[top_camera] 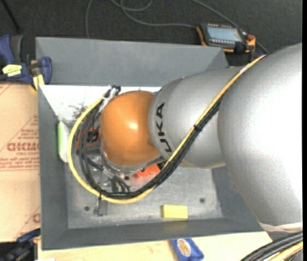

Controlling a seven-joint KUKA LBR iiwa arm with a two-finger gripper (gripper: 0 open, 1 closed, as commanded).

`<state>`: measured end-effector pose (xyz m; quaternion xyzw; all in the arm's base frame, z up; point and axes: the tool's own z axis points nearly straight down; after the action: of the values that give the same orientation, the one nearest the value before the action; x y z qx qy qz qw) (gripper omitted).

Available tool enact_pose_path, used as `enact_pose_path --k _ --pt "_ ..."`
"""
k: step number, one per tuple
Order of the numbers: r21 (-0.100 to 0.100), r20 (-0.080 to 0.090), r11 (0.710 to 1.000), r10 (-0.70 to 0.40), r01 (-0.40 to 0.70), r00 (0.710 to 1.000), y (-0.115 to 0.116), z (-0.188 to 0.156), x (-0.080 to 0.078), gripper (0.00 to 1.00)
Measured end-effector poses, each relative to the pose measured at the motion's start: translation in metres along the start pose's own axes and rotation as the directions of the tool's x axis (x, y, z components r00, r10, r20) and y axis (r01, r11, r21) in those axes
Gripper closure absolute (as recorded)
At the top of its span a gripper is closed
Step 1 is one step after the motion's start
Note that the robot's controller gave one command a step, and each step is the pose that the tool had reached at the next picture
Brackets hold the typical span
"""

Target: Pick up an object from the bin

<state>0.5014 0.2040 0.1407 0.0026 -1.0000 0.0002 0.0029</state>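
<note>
The pick is not done, as far as can be judged. Nothing is seen lifted clear of the bin point(126, 64), and the gripper point(101, 186) sits low inside it, under the arm's orange cover point(123, 129) and a loop of cables. I cannot tell whether the gripper is open, closed or gripping anything, because the cover and wiring hide it. The grasp and the lift out both look to be still ahead.

Nearest the camera, a small yellow block point(174, 211) lies flat on the bin floor. It is on the arm's side of the gripper and well apart from it, close to the near wall.

Just beside the gripper, also on the arm's side, an orange-red thing point(148, 172) peeks out from under the arm. It is the closest loose thing, but whether it is the one being picked cannot be told.

On the gripper's other side, away from the arm, a pale green thing point(62, 140) lies along the bin wall.

Farther back, beyond the cover, a dark wiry tangle point(77, 111) rests near the far corner — too small to identify.
</note>
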Motion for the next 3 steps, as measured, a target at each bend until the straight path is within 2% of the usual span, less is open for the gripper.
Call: enact_pose_path --k 1,2,3 --pt "-0.002 0.007 1.000 0.005 -0.005 1.000 -0.001 -0.005 -0.002 0.00" --pt "-0.004 0.005 0.994 0.113 -0.113 0.994 -0.014 -0.008 -0.023 0.00" --pt "-0.004 0.008 0.987 0.161 -0.161 0.987 -0.022 -0.012 -0.030 0.00"
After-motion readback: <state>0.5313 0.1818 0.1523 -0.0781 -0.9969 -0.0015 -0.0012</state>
